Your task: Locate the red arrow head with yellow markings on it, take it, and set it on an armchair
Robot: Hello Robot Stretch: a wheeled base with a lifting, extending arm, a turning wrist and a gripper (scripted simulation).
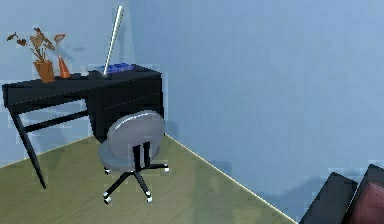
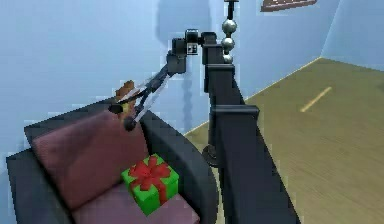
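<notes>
Gripper (image 2: 133, 112) slanted down-left over the armchair (image 2: 30, 175), fingertips at the back cushion's top edge. Small reddish-orange blob (image 2: 124, 96) right at them, probably the arrow head. Cannot tell grip state, nor whether held. Too small to read its long axis or pointing. Seat just below; green gift box (image 2: 150, 182) at its back edge.

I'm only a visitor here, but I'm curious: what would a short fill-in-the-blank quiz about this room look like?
1. The green gift box on the armchair is tied with a ___ ribbon.
2. The grey swivel chair stands in front of a ___ desk.
3. The baseball bat stands on the desk and leans against the blue ___.
4. The plant on the desk grows in an ___ pot.

Missing words: red; black; wall; orange.
</notes>
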